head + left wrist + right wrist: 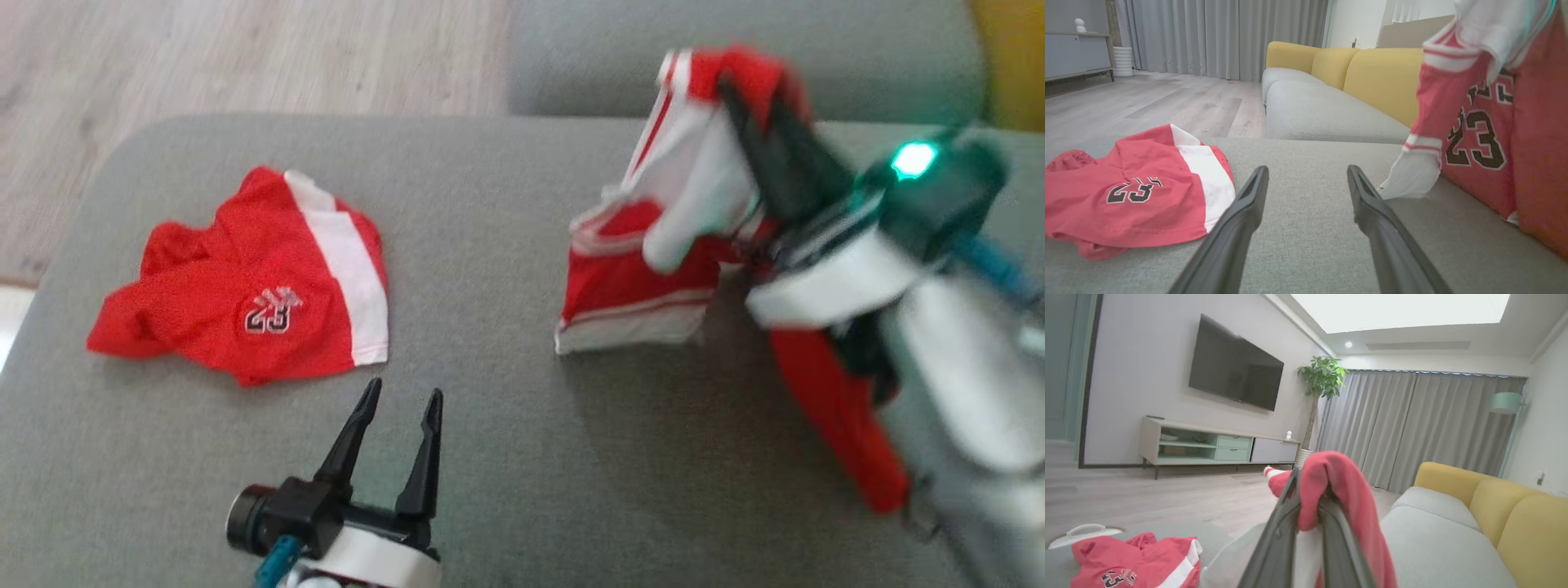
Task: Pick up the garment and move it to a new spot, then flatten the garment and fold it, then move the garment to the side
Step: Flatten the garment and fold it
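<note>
The garment (645,269), a red-and-white jersey numbered 23, hangs lifted off the grey cushion, its lower hem still touching the surface. My right gripper (747,90) is shut on its top fold, and red cloth drapes over the fingers. The right wrist view shows that gripper (1309,490) pinching the garment (1347,490). In the left wrist view the garment (1478,134) hangs at the right. My left gripper (404,390) hovers open and empty over the cushion's near edge, its fingers (1249,204) spread apart.
Crumpled red shorts (245,286) with a white stripe and a 23 lie on the left of the grey cushion (506,457). Wooden floor (245,49) lies beyond its far-left edge. A grey sofa seat (1323,114) with yellow backs stands behind.
</note>
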Available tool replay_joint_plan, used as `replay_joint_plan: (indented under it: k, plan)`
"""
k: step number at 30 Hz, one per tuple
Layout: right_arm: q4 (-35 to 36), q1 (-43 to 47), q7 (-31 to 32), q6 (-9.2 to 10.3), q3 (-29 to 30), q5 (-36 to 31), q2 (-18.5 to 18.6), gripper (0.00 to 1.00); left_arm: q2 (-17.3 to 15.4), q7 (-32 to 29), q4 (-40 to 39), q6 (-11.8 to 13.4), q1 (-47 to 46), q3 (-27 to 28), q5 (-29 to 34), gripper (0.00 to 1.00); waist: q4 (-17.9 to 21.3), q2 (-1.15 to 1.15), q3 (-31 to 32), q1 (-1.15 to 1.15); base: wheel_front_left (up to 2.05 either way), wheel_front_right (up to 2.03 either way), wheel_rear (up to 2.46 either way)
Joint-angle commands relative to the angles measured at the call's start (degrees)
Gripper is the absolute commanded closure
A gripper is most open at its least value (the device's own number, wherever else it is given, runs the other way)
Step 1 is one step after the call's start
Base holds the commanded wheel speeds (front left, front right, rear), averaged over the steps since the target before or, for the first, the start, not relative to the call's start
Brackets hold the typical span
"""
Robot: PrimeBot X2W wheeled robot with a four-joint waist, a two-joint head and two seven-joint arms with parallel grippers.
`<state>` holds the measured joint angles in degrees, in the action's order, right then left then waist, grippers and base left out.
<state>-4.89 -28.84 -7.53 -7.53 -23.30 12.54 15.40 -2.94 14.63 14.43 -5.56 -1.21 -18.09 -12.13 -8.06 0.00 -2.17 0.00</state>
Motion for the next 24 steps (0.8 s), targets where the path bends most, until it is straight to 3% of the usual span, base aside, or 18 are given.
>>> replay_joint_plan:
  k: [1, 7, 12, 13, 14, 16, 24]
  plan:
    - [0.11, -6.07, 1.27, 0.04, -0.75, 1.76, 1.89, 1.00, 0.06, 0.37, -2.08, -0.11, -3.78, 1.12, -0.56, 0.00, -3.11, 0.00, -4.22, 0.00, 0.00, 0.00, 0.00]
    - [-10.62, -21.80, 5.79, 0.04, -8.64, 6.94, 12.04, 1.00, 0.06, 0.37, -2.23, -0.09, -7.50, -1.21, -2.15, 0.00, -8.77, 0.00, -11.77, 0.00, 0.00, 0.00, 0.00]
    - [-25.11, -35.40, 7.64, 0.04, -18.17, 9.48, 16.46, 1.00, 0.06, 0.37, -2.42, 0.48, -10.17, -2.27, -3.76, 0.00, -11.57, 0.00, -15.97, 0.00, 0.00, 0.00, 0.00]
    - [-28.39, -37.79, 7.83, 0.04, -19.68, 9.44, 16.55, 0.80, 0.06, 0.37, -2.47, 0.50, -10.59, -2.59, -4.01, 0.00, -12.00, 0.00, -16.49, 0.00, 0.00, 0.00, 0.00]
    - [-31.88, -39.83, 8.44, 0.04, -20.74, 9.80, 16.37, 0.02, 0.06, 0.37, -2.47, 0.55, -11.02, -2.92, -4.24, 0.00, -12.36, 0.00, -16.83, 0.00, 0.00, 0.00, 0.00]
    - [-37.37, -43.17, 9.13, 0.04, -23.12, 10.43, 15.53, 0.00, 0.06, 0.37, -2.34, 0.79, -11.82, -3.53, -4.64, 0.00, -12.89, 0.00, -17.14, 0.00, 0.00, 0.00, 0.00]
    - [-46.81, -47.47, 6.25, 0.04, -29.02, 15.87, 11.96, 0.00, 0.06, 0.37, -2.07, 1.90, -12.62, -3.48, -5.31, 0.00, -12.07, 0.00, -16.11, 0.00, 0.00, 0.00, 0.00]
